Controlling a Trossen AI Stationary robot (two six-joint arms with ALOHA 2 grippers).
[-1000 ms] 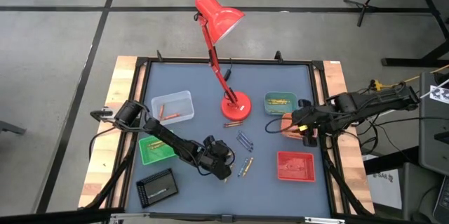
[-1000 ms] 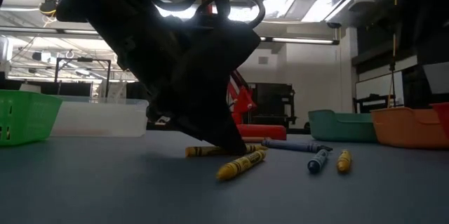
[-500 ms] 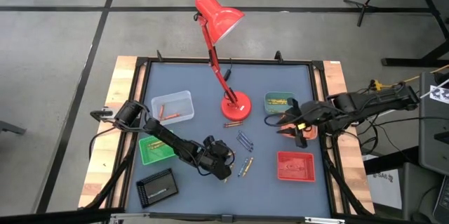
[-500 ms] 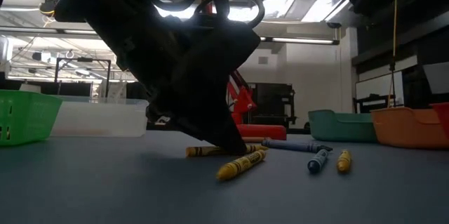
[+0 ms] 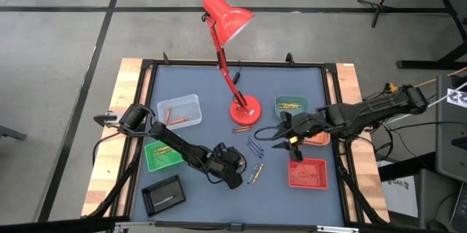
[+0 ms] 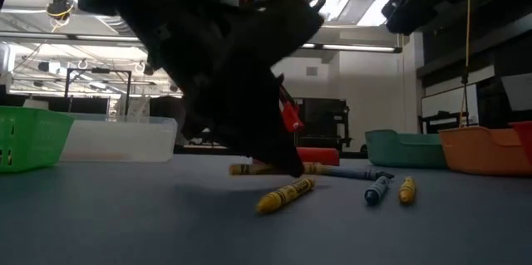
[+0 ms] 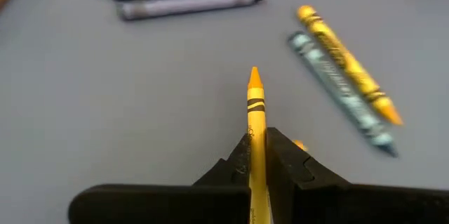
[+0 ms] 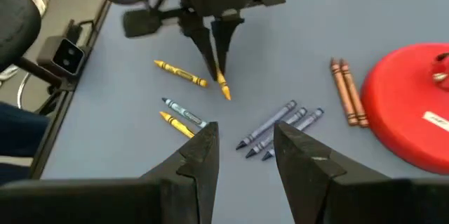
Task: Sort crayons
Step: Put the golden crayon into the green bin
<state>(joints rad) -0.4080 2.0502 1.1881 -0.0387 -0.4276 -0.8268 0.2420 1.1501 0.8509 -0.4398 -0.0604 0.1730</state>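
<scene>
Left end effector (image 5: 235, 177) clamped on yellow crayon (image 7: 255, 122) — tip seen projecting past fingers, low over grey surface (image 5: 211, 87). Right end effector (image 8: 242, 155) held with fingers apart, nothing gripped, above three blue-purple crayons (image 8: 279, 130). Two orange crayons (image 8: 347, 90) laid beside red lamp base (image 5: 244, 110). Yellow and blue crayon pair (image 7: 344, 73) left loose near held crayon — more crayons seen in small trays (image 5: 291, 105).

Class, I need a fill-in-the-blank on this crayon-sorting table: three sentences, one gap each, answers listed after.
1. The left gripper is shut on a ____ crayon.
2. The right gripper hovers with its jaws ____.
3. The desk lamp on the table is ____.

Missing words: yellow; open; red
</scene>
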